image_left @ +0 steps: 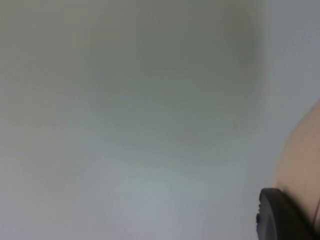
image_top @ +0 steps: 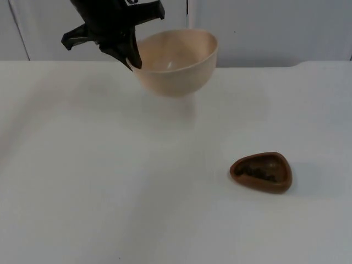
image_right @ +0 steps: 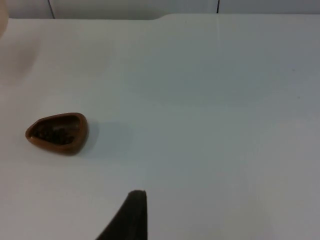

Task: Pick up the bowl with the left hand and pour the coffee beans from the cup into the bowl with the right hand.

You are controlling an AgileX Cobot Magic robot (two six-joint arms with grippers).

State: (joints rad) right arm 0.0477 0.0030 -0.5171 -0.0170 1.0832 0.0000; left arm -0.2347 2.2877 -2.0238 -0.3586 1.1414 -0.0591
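Note:
A cream bowl (image_top: 179, 66) hangs above the back of the table, its opening tilted toward the camera and nothing in it. My left gripper (image_top: 132, 58) is shut on its left rim, one finger inside and one outside. The left wrist view shows the bowl's outer wall (image_left: 300, 165) beside a black fingertip (image_left: 277, 215). A small brown cup (image_top: 262, 172) with dark coffee beans in it stands on the table at the front right. My right gripper (image_right: 131, 215) waits well away from the cup (image_right: 57, 133), which sits apart from it on the white surface.
The white table top (image_top: 110, 181) stretches wide around the cup. The grey partition wall (image_top: 275, 27) closes the back edge just behind the raised bowl.

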